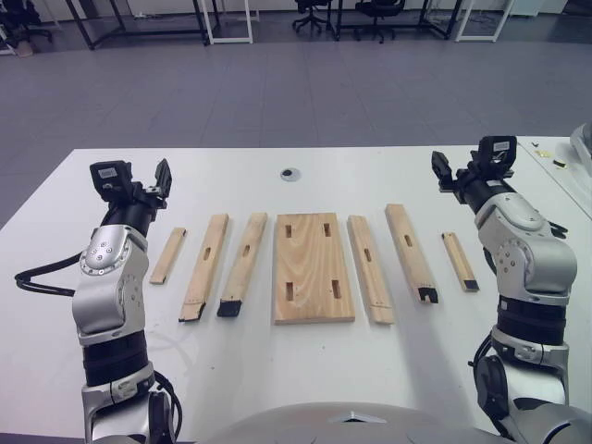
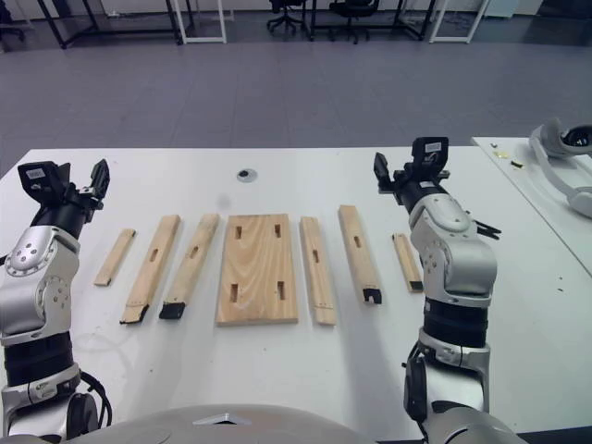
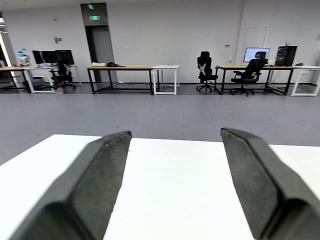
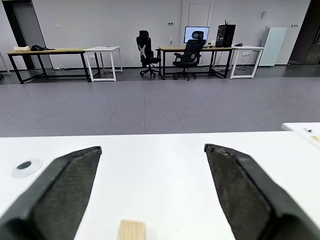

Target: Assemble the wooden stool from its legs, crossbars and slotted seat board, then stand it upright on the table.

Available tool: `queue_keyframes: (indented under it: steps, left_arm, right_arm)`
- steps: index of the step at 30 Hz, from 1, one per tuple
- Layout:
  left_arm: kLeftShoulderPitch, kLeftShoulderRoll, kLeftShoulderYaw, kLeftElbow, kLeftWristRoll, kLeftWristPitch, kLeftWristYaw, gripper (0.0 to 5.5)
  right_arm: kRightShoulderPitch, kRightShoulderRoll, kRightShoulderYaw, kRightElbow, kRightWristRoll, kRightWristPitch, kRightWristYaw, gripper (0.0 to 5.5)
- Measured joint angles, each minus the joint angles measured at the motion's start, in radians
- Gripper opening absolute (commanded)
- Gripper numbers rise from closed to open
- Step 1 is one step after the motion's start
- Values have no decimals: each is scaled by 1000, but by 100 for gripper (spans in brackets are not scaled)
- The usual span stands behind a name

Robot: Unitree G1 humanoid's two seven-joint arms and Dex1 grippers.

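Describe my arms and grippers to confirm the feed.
The left arm and right arm have silver-grey shells and black joints; a black cable loops beside the left. The left gripper and right gripper each have two black, wedge-shaped, textured fingers.

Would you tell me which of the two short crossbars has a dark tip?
The right crossbar, at the far right end of the row, has a dark tip on its near end; the left crossbar is plain wood throughout.
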Motion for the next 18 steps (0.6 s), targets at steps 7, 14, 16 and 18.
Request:
queue_keyframes:
  steps: [7,14,16,18]
  left_arm:
    - [-42,14,-35,108,2,-48,-55,329]
    - [-43,135,-109,173,90,4,-99,329]
    - [-9,163,-128,179,113,57,-124,329]
    - [15,181,-145,186,118,99,-143,329]
  right_arm:
    - [21,60,3,-22,-3,-24,-24,385]
    - [36,89,4,-33,-5,-38,-46,385]
    - [39,99,3,-37,-5,-39,-51,385]
    - [41,102,3,-41,-5,-39,-58,385]
